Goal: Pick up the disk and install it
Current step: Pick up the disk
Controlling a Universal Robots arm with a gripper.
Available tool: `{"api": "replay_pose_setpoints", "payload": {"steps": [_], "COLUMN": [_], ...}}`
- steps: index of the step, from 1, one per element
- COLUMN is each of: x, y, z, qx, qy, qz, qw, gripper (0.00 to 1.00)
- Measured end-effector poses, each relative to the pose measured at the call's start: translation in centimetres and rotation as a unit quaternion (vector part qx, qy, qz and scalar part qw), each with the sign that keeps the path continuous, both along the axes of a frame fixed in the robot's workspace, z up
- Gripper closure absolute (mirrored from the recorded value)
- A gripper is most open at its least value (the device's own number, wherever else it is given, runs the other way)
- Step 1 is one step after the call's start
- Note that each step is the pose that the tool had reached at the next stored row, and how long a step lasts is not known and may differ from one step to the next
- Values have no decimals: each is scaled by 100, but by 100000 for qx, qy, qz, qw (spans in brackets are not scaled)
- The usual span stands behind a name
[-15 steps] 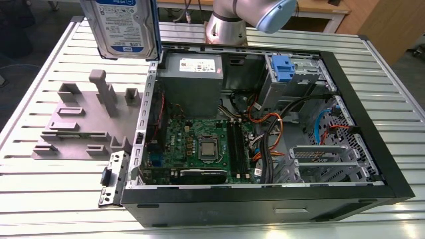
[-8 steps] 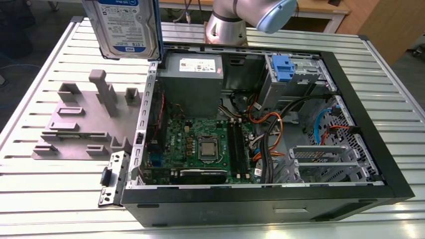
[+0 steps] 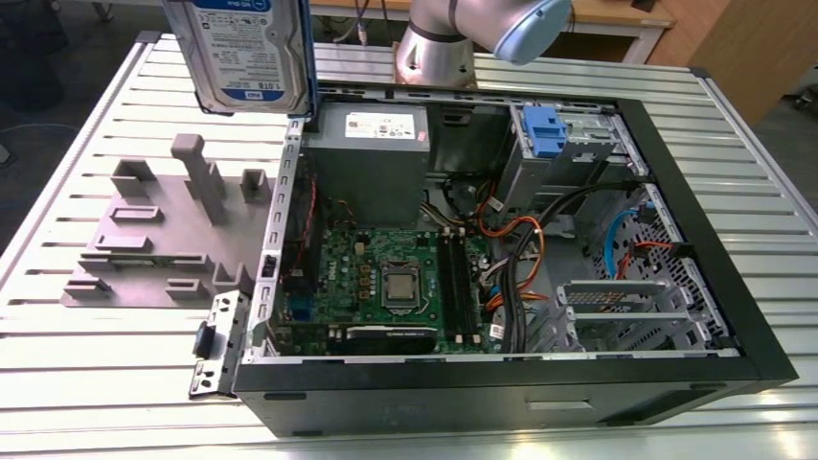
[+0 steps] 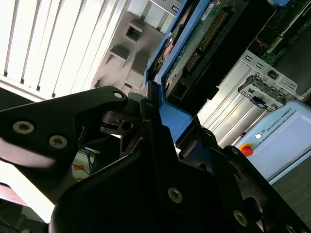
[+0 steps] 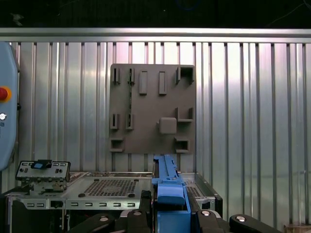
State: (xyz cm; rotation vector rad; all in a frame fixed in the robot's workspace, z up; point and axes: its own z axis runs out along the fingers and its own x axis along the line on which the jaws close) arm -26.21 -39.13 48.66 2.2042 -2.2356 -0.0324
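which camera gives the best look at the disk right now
The exterior view: the disk hangs in the air, labelled face toward the camera, top cropped. The second wrist view shows its circuit-board underside and blue frame close up; the first wrist view shows that frame edge-on.

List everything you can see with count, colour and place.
table: one, silver slatted, under everything
computer case: one, black, open, on the table
motherboard: one, green, inside the case
power supply: one, grey, inside the case
clip: one, blue, in the case's drive bay
fixture plate: one, grey, on the table, exterior view's left of the case
disk: one, silver with blue frame, held above the table
arm: one, silver-grey, beyond the case
hand: one, black, shut on the disk
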Motion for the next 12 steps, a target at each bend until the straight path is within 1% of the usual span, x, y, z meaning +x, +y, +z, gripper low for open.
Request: {"api": "replay_pose_setpoints", "payload": {"steps": [12], "x": [37], "y": [0], "z": [0], "qx": [1], "qy": [-1], "qz": [0], "qw": [100000], "gripper": [63]}}
